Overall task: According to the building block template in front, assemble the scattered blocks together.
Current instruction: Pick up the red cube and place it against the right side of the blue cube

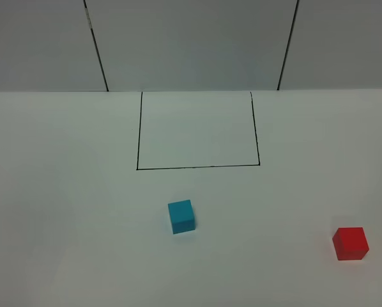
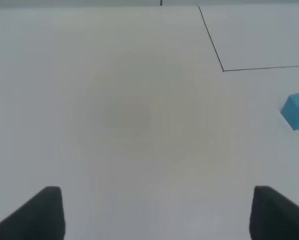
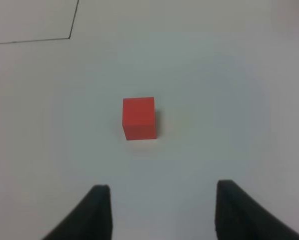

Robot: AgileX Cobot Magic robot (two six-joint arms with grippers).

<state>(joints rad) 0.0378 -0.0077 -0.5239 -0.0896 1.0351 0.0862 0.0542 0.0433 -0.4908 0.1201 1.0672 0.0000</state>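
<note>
A cyan-blue block sits on the white table just in front of a black-outlined rectangle. The red block rests at the front right. In the left wrist view my left gripper is wide open over bare table, and the cyan block lies off to one side beyond it. In the right wrist view my right gripper has its fingers apart with nothing between them, and the red block lies a short way ahead of the tips. No building block template is in view. Neither arm shows in the exterior high view.
The white table ends at a grey panelled wall at the back. The outlined rectangle's corner shows in both wrist views, as a line corner and a line corner.
</note>
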